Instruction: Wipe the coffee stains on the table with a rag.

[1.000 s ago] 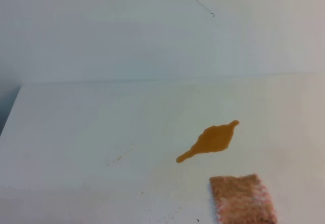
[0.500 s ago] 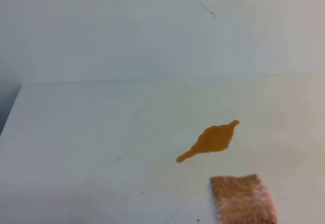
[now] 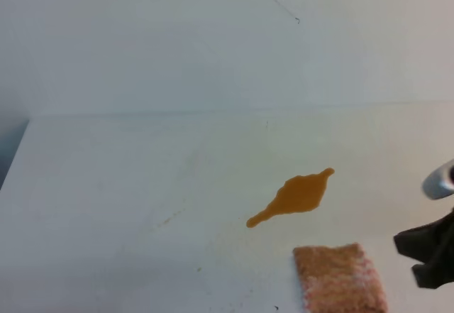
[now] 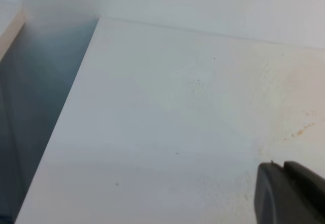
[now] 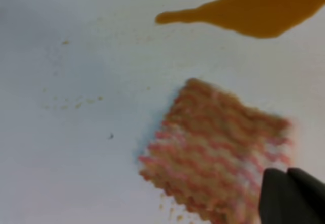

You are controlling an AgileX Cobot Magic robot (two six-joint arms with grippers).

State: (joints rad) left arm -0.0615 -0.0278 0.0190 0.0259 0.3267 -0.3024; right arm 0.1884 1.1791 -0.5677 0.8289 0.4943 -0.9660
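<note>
The coffee stain (image 3: 294,195) is a glossy orange-brown puddle with a thin tail, lying right of the middle of the white table (image 3: 128,185). Faint tan speckles (image 3: 169,218) lie to its left. The pinkish-brown rag (image 3: 339,279) lies flat just in front of the puddle. My right gripper (image 3: 424,256) is at the right edge, beside the rag and apart from it. In the right wrist view its dark fingers (image 5: 287,173) are together over the rag's near corner (image 5: 218,153), with the puddle (image 5: 254,8) beyond. My left gripper (image 4: 283,165) looks shut and empty over bare table.
A white wall (image 3: 213,36) rises behind the table. The table's left edge drops into a dark gap (image 3: 10,150), also seen in the left wrist view (image 4: 35,112). Tan specks (image 4: 299,131) lie near the left gripper.
My right gripper has come into the exterior view from the right edge, next to the rag. The rag and the puddle have not moved.
</note>
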